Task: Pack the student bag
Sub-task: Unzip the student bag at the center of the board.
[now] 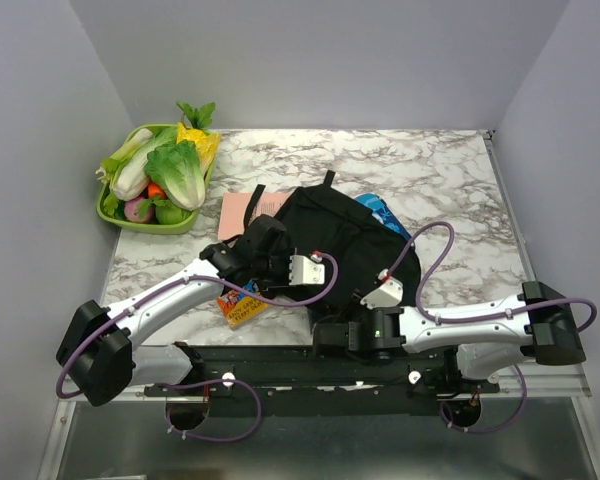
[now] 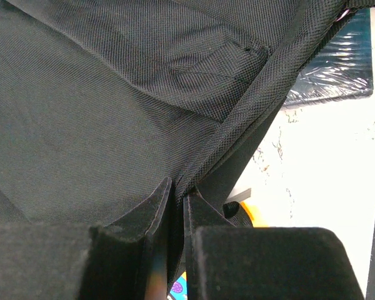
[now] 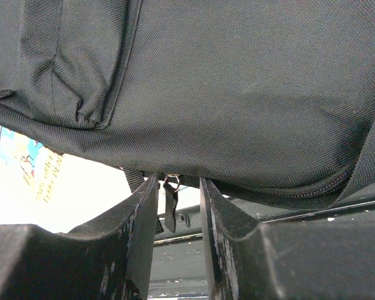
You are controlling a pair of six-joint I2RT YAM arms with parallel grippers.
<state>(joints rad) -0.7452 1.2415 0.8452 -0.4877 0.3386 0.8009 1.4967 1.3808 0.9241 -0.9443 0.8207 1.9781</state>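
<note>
Left fingers [image 2: 151, 209] nearly together, pinched on a stitched seam edge of the student bag [image 1: 350, 235]. Right fingers [image 3: 137, 219] narrowly apart, a small zipper pull [image 3: 170, 203] hanging in the gap, not yet clamped as far as can be told. The bag lies slumped on the marble worktop [image 1: 450, 170], right of the green tray [image 1: 105, 212] and nearer the arm bases, with a pink sheet [image 1: 245, 210] between tray and bag. Likely handling: soft, floppy woven fabric, light, a bit slick, so it will sag and fold rather than hold shape. Best holds look like the seams, the binding and the zipper pull, and one hand should probably brace the fabric while the other draws the zip.
</note>
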